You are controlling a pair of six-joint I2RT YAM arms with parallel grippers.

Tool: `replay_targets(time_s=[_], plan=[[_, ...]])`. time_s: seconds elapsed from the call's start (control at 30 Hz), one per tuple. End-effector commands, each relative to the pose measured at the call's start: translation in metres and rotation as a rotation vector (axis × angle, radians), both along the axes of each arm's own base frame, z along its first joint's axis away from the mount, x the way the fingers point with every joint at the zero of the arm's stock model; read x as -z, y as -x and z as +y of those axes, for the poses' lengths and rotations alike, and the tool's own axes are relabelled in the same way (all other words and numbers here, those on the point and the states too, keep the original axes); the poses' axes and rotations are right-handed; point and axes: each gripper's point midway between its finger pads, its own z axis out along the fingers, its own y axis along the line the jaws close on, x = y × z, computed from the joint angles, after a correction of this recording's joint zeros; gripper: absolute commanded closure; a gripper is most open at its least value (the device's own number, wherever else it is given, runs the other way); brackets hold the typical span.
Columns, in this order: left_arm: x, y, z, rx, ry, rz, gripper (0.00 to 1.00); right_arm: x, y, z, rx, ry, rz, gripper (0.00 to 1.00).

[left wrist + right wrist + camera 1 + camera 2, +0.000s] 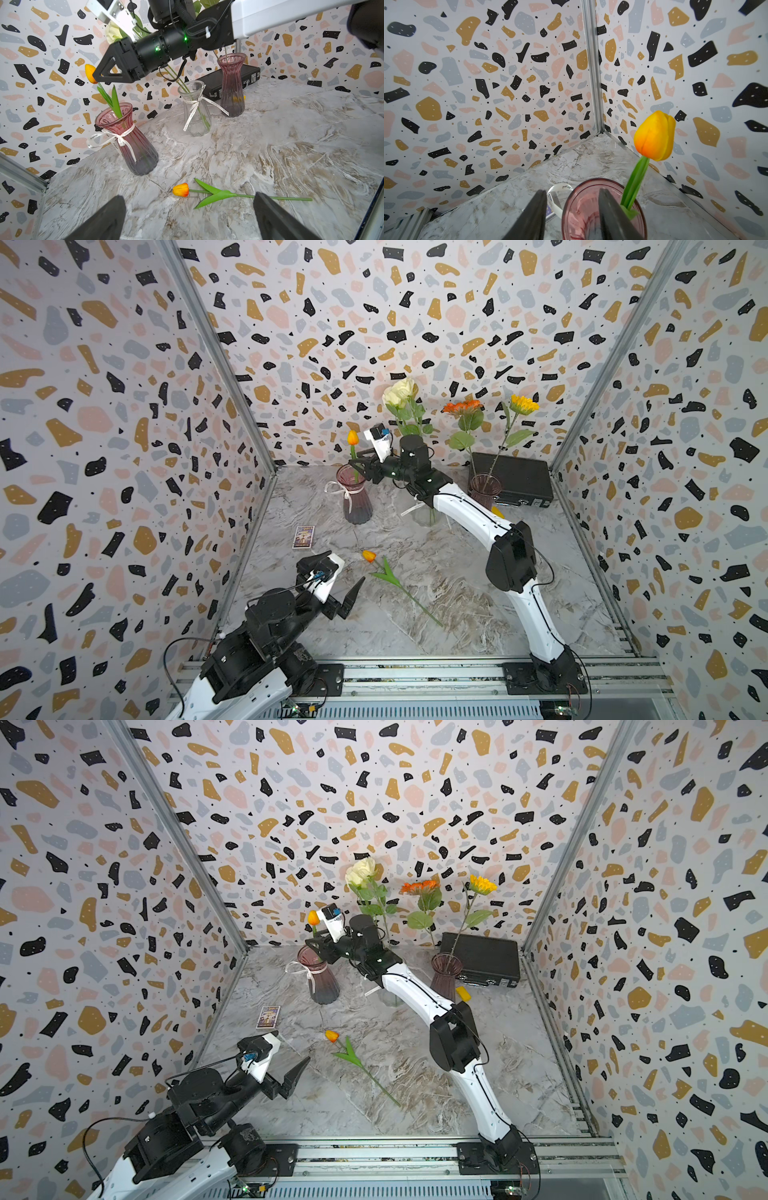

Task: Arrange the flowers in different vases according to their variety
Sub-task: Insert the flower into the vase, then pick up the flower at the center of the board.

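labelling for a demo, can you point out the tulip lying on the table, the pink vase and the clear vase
lying tulip (pixel 217 195): left wrist view, on its leaf fork
pink vase (pixel 141 158): left wrist view, ribbed lower wall
clear vase (pixel 197 128): left wrist view, lower glass wall

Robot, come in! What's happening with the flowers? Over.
Open right gripper above pink vase; open left gripper facing lying tulip. In pink vase: standing tulip, not gripped. Small card box aside, not blocking.
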Motion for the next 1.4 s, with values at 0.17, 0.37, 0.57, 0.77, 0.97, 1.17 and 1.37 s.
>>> replay_targets(time_s=[0.17,0.37,0.57,0.77,0.97,1.17,1.37], plan=[[-0.026,0.009,0.02,-0.045,-0.005,-0.037,0.0,-0.042,0.079,-0.065,0.059,0.233,-0.1,0.53],[-0.032,0.013,0.035,-0.095,-0.025,-0.017,0.0,-0.003,0.136,-0.121,0.075,0.537,0.064,0.53],[-0.041,0.015,0.052,-0.171,0.0,0.019,0.0,0.071,0.192,-0.142,-0.027,0.745,0.29,0.52],[-0.045,0.016,0.059,-0.211,0.039,0.06,0.0,0.157,0.223,-0.137,-0.074,0.99,0.389,0.52],[-0.035,0.015,0.05,-0.19,0.027,0.13,0.0,0.211,0.226,-0.113,-0.113,1.105,0.445,0.53],[-0.031,0.013,0.044,-0.174,0.025,0.144,0.0,0.255,0.22,-0.098,-0.126,1.185,0.486,0.54],[-0.028,0.013,0.044,-0.175,0.011,0.146,0.01,0.282,0.22,-0.087,-0.135,1.218,0.517,0.55]])
